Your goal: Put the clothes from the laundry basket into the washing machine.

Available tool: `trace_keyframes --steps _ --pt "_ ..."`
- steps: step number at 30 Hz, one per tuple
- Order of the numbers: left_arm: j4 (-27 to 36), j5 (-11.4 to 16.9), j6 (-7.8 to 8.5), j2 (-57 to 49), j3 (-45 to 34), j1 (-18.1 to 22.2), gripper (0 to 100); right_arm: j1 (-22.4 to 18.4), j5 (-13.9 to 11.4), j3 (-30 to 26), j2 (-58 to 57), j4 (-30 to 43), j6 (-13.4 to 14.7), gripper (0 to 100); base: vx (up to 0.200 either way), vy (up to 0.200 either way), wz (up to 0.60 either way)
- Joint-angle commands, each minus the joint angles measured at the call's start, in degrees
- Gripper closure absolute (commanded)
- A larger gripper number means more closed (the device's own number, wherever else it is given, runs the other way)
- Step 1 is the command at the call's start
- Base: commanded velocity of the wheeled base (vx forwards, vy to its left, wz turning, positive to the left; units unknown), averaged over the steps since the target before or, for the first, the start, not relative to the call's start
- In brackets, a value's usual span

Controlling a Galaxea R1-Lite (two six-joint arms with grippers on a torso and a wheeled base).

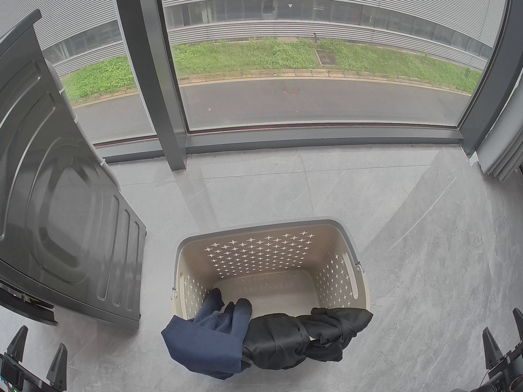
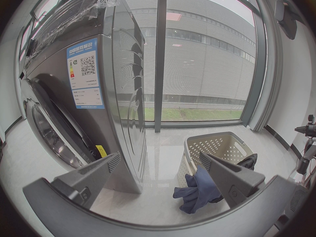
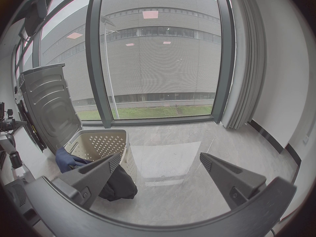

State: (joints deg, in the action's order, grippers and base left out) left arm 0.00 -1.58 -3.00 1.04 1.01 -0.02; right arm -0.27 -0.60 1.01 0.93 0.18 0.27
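A beige laundry basket [image 1: 343, 249] [image 2: 192, 142] [image 3: 122, 139] stands on the floor ahead of me. A blue garment [image 1: 210, 338] [image 2: 197, 190] [image 3: 64, 158] and a black garment [image 1: 305, 336] [image 3: 120, 185] hang over its near rim. The grey washing machine [image 1: 60, 208] [image 2: 95, 83] [image 3: 49, 102] stands to the left, its round door [image 2: 49, 132] facing away from the basket. My left gripper [image 1: 37, 355] [image 2: 159, 158] is open and empty at the near left, low beside the machine. My right gripper [image 1: 504, 336] [image 3: 159, 158] is open and empty at the near right.
A tall window with a dark frame post [image 1: 155, 72] closes off the far side. A curtain [image 1: 504, 137] [image 3: 245, 66] hangs at the right. Grey floor tiles [image 1: 425, 235] lie open around the basket.
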Motion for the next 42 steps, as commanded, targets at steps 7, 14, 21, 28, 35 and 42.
trace_keyframes --steps 7,14,21,28,35,42 --pt "0.0 -0.09 0.01 -0.6 -0.92 0.02 0 0.0 -0.02 -0.92 -0.66 -0.01 0.0 0 0.0 -0.029 0.0" --pt "0.09 -0.09 0.01 -0.6 -0.92 0.02 0 0.0 -0.02 -0.92 -0.75 -0.01 0.0 0 0.114 0.0 0.0" --pt "0.0 -0.09 0.01 -0.6 -0.92 0.02 0 0.0 -0.02 -0.92 -0.75 -0.01 0.0 0 0.143 0.0 0.0" --pt "0.0 -0.09 0.01 -0.6 -0.92 0.02 0 0.0 -0.02 -0.92 -0.66 -0.01 0.0 0 0.0 0.0 0.0" --pt "0.0 -0.09 0.01 -0.6 -0.92 0.02 0 0.0 -0.02 -0.92 -0.66 -0.01 -0.09 0 0.171 0.0 0.0" --pt "0.0 -0.09 0.01 -0.6 -0.92 0.02 0 0.0 -0.02 -0.92 -0.75 -0.01 0.0 0 0.0 0.0 0.0"
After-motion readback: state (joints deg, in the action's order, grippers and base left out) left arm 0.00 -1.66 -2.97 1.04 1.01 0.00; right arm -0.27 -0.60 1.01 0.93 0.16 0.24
